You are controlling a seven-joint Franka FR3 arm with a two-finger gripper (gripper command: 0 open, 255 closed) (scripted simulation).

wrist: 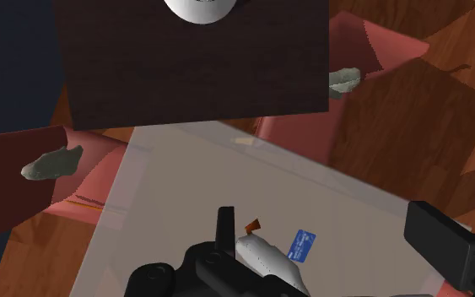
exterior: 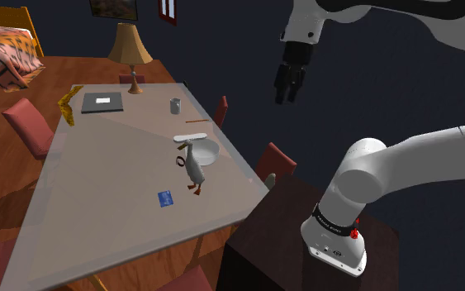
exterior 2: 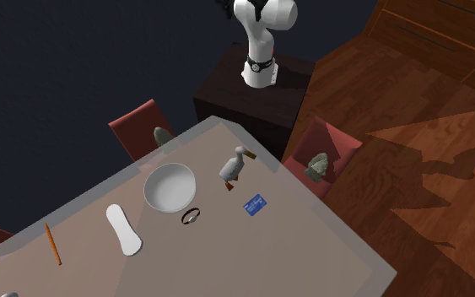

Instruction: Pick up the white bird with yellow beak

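The white bird (exterior: 194, 170) stands upright on the pale table (exterior: 98, 190), near the edge closest to the stand, beside a white bowl (exterior: 205, 150). It has a grey-white body, a yellow beak and orange feet. In the second exterior view the bird (exterior 2: 234, 165) is between the bowl (exterior 2: 170, 186) and the table's corner. My gripper (exterior: 287, 89) hangs high above and off to the shoulder view's right of the bird, open and empty. In the wrist view the bird (wrist: 265, 256) lies far below, partly hidden by the hand, with the gripper (wrist: 328, 228) fingers well apart.
A blue card (exterior: 165, 198) lies just in front of the bird. A black ring (exterior 2: 191, 217), a white oblong piece (exterior 2: 124, 229) and a pencil (exterior 2: 51, 244) lie past the bowl. A cup (exterior: 175, 106), a grey pad (exterior: 102, 102) and a lamp (exterior: 130, 50) stand farther back. Red chairs (exterior: 275, 162) line the table.
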